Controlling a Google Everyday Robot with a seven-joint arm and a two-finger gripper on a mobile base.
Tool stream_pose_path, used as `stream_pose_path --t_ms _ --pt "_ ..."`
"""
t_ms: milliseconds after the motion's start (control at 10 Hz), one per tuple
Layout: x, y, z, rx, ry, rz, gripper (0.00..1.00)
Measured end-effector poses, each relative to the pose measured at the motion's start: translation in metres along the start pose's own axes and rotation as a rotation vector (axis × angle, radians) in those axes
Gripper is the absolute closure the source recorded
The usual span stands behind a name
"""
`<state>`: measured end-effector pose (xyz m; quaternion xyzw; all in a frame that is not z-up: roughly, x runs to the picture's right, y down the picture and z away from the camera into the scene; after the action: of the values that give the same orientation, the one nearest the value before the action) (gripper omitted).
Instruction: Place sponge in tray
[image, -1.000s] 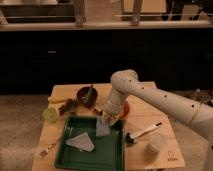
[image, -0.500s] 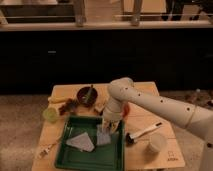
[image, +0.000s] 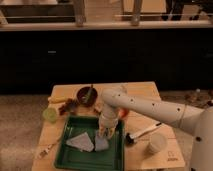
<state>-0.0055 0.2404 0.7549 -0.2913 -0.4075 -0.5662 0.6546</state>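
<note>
Has brought the claw (image: 105, 131) lower than a second ago, down within the rim of the dark green tray (image: 116, 156) on the tabletop (image: 145, 92). Cannot tell whether gripping or let go. Sits right at the top edge of the sponge (image: 101, 143): small, flat, dull grey-blue, rectangular, soft-looking, inside the tray near its middle, just right of a paler grey wedge (image: 80, 142). Cannot tell whether lying flat or propped up. Outside the tray: dark round bowl (image: 86, 95) behind, white cup (image: 156, 144) to the right.
</note>
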Motion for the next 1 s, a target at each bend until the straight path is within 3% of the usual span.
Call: stream_pose_path --t_ms 500,1000 --pt "0.003 -0.001 0.003 -0.006 -0.001 0.014 0.25" --pt "0.014 -0.003 -0.009 -0.004 0.028 0.033 0.2"
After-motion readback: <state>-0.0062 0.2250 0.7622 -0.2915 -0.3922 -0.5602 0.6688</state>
